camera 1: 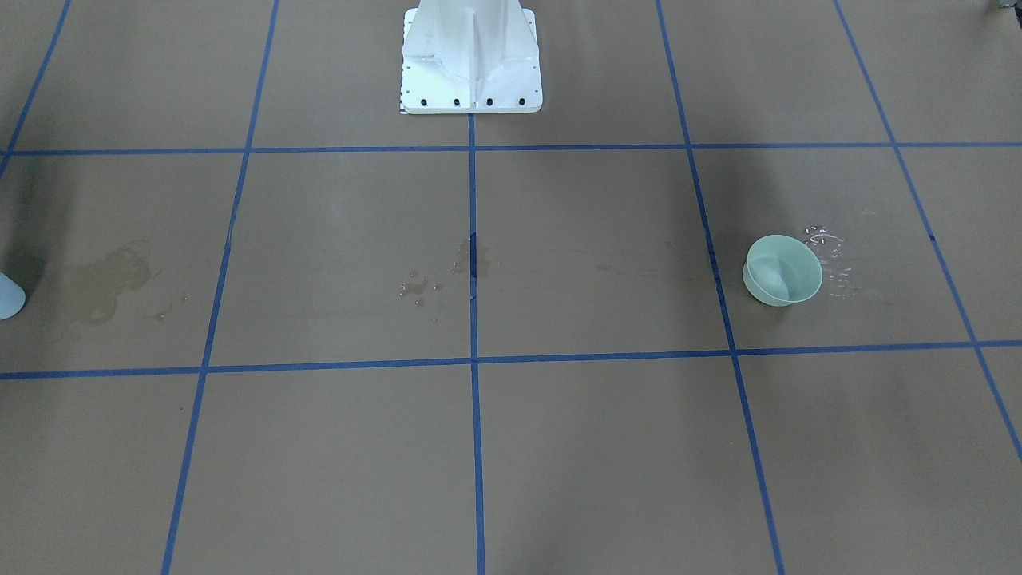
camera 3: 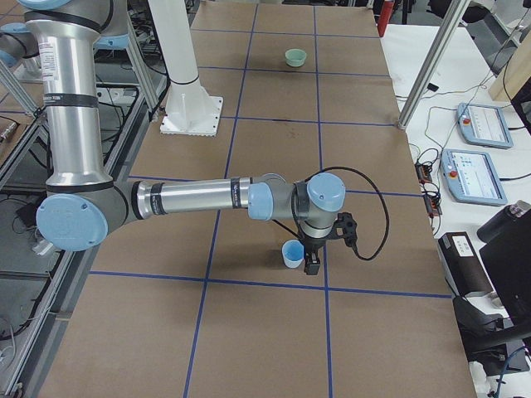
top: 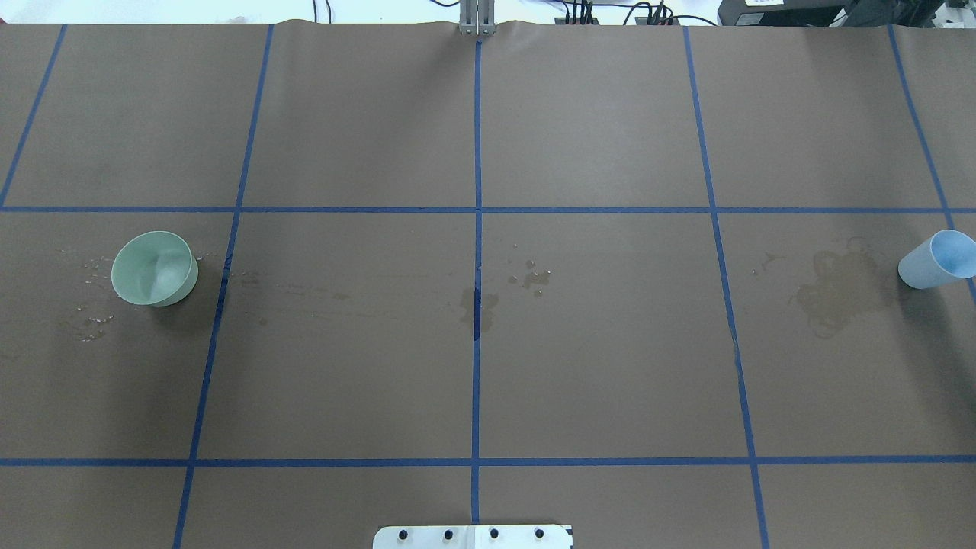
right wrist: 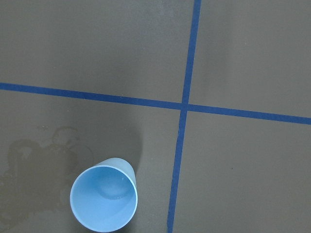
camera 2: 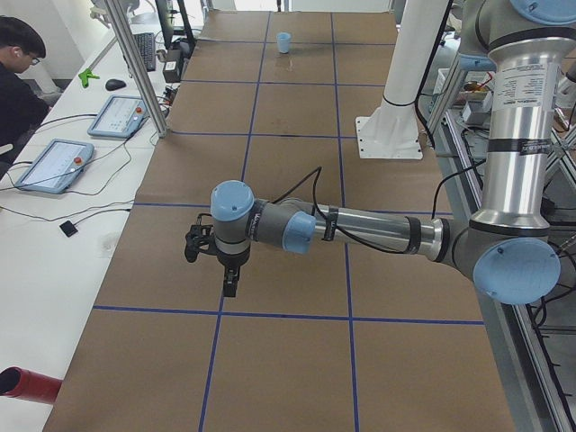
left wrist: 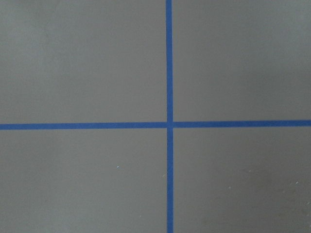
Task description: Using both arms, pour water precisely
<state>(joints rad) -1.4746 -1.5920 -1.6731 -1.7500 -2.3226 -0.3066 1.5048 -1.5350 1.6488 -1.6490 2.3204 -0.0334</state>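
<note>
Hovering just beside the cup, my right hand may be open or closed, I cannot tell; likewise my left hand. Water shimmers faintly on the table; the cup looks light and thin-walled, so I'd grip mid-wall gently.

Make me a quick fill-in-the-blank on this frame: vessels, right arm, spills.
1. The green bowl sits on the robot's ____ side of the table.
2. The blue cup stands ____, with its mouth toward the right wrist camera.
3. In the exterior right view, the right gripper hangs close beside the ____.
4. Glistening droplets lie scattered next to the ____.

Missing words: left; upright; blue cup; green bowl.
</note>
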